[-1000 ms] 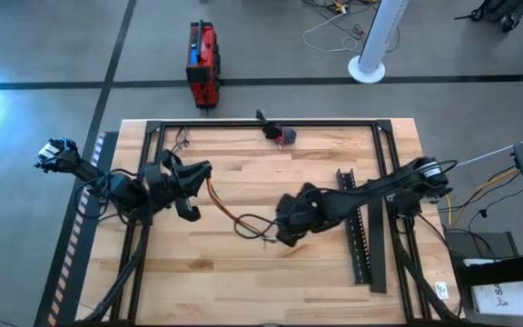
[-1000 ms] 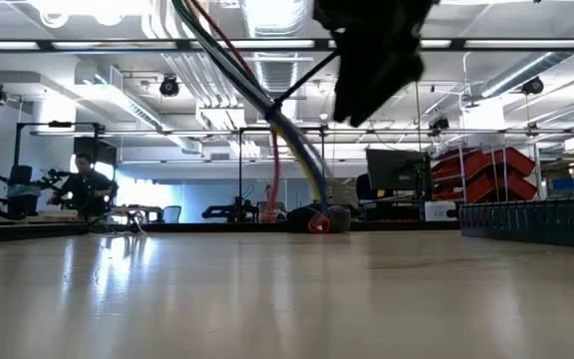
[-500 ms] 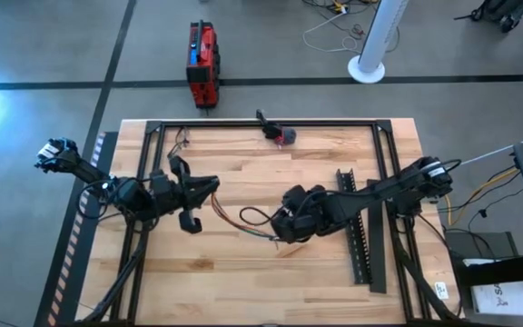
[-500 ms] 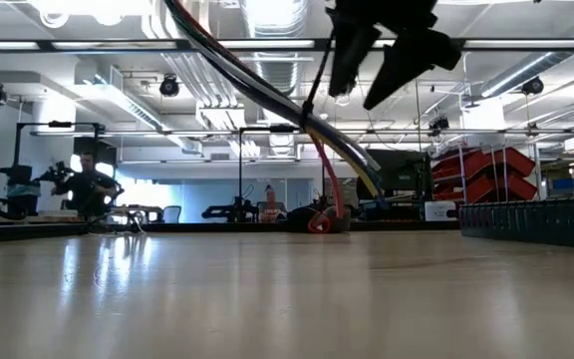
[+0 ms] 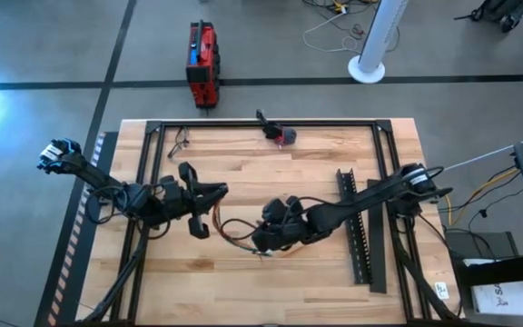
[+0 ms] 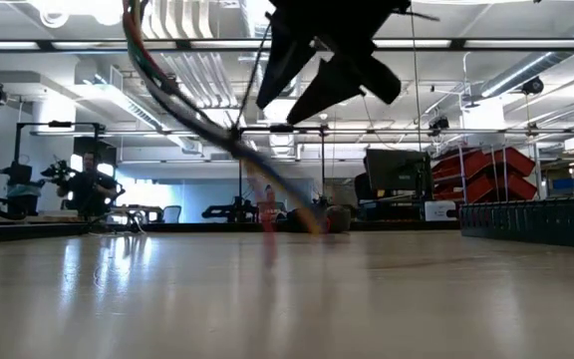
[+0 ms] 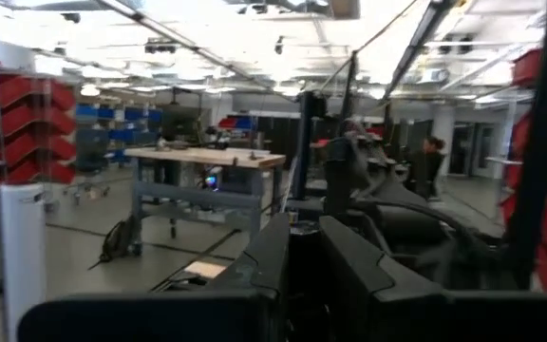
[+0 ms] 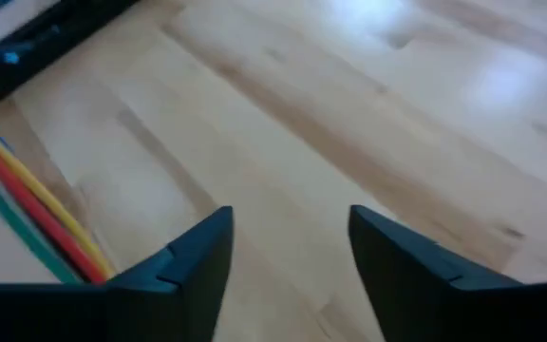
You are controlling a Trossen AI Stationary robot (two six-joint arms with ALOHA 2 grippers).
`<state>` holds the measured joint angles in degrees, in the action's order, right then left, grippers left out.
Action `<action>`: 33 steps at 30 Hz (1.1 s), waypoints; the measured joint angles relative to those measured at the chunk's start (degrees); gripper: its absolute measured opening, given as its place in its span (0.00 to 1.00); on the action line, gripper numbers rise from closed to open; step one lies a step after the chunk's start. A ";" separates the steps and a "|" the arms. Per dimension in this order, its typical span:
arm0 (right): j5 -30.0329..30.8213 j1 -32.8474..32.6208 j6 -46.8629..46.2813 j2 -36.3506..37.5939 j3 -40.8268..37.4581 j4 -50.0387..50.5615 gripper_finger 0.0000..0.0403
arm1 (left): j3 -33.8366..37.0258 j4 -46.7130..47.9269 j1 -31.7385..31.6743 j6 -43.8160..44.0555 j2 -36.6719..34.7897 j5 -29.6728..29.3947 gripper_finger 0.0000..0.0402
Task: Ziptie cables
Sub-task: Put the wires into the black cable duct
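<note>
The cables (image 5: 234, 224), a bundle of thin orange, green and red wires, curve across the table's middle between my two grippers. My left gripper (image 5: 209, 207) is above the left half of the table and is shut on their left end. My right gripper (image 5: 263, 241) hovers open over the wood at their other end. In the right wrist view the cables (image 8: 27, 204) run beside one finger and nothing lies between the fingers (image 8: 198, 252). In the low view the cables (image 6: 182, 105) slope from the upper left down to the table, under my right gripper (image 6: 312, 90). My left gripper holds the cables near their left end (image 5: 215, 216), where they come out of its shut fingers. The fingers themselves hide the place of contact. That end is lifted clear, and from it the bundle runs slack down to the table.
A long black toothed strip (image 5: 357, 227) lies on the right part of the table, under my right arm. A small red and grey object (image 5: 284, 136) sits at the far edge. A black frame (image 5: 152, 127) runs round the tabletop.
My left gripper has gone toward the table's right and near edge, taking the cables' held end along. My right gripper has gone toward the table's left and near edge and has rolled. The cables' loop has shifted toward the near edge and swung leftward in the low view.
</note>
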<state>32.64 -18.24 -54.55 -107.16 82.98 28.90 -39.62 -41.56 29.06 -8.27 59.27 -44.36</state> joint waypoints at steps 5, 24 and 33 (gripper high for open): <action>-2.36 0.00 4.15 -2.09 0.00 -4.54 0.28 | 0.00 0.10 -0.01 -0.01 -0.10 -4.17 0.07; -11.96 1.39 13.16 -7.34 0.00 -17.13 0.14 | 0.00 0.36 0.16 0.87 0.11 -9.11 0.07; -7.20 1.73 11.55 -0.41 0.04 6.17 0.46 | 0.00 5.25 3.63 0.90 -0.58 -9.10 0.07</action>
<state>25.44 -16.51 -43.00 -107.57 83.02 35.06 -39.62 -36.31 32.69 -7.37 58.69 -53.46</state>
